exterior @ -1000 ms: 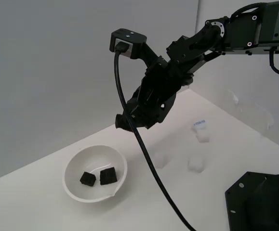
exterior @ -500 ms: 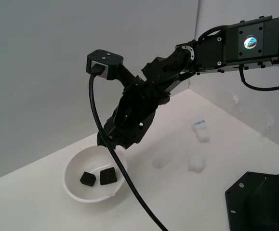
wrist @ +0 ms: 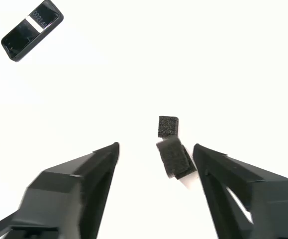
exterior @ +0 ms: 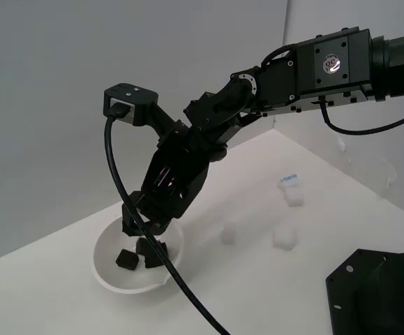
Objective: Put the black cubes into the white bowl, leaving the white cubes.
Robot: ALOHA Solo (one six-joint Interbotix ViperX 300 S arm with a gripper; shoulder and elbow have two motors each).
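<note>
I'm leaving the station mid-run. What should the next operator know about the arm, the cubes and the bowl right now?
Gripper: open, holding nothing, poised just above the round glossy white bowl.
Small matte black cubes: two lie loose in the bowl under the open jaws. The exterior view shows a dark shape beside them that may be the third, but I cannot tell. No black cube shows on the table.
Small white cubes: on the table to the exterior view's right of the bowl, one with a blue mark.
Left: confirm the third black cube and retract the arm. Leave the white cubes.
</note>
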